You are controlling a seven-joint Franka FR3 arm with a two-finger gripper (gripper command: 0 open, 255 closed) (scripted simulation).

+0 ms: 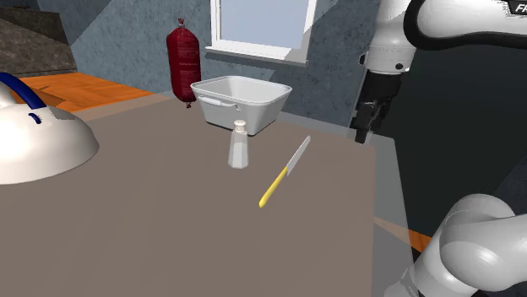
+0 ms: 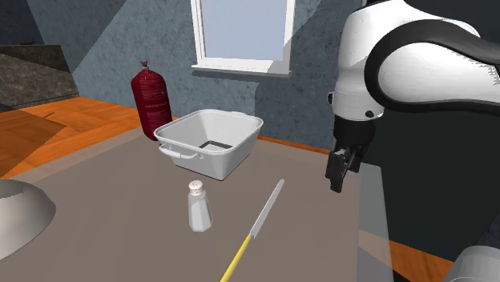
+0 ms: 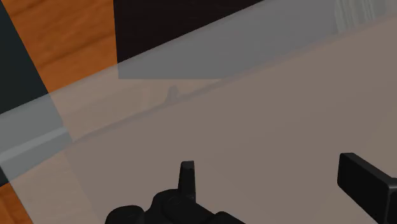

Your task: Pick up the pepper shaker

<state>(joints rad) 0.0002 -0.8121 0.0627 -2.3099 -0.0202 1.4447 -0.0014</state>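
Observation:
The pepper shaker (image 1: 239, 145) (image 2: 199, 207) is a small pale bottle with a perforated cap, standing upright on the grey-brown table (image 1: 169, 219) (image 2: 120, 184). My gripper (image 1: 363, 131) (image 2: 338, 172) hangs above the table's far edge, well off to the shoulder view's right of the shaker and apart from it. In the wrist view the gripper (image 3: 273, 178) is open, its two black fingers wide apart with nothing between them, over the table edge and the orange floor.
A knife (image 1: 285, 171) (image 2: 255, 228) with a yellow handle lies between shaker and gripper. Behind the shaker stands a white tub (image 1: 253, 114) (image 2: 216, 164), with a dark red cylinder (image 1: 182, 61) (image 2: 151, 100) beyond. A white dome (image 1: 38, 143) sits at the shoulder view's left.

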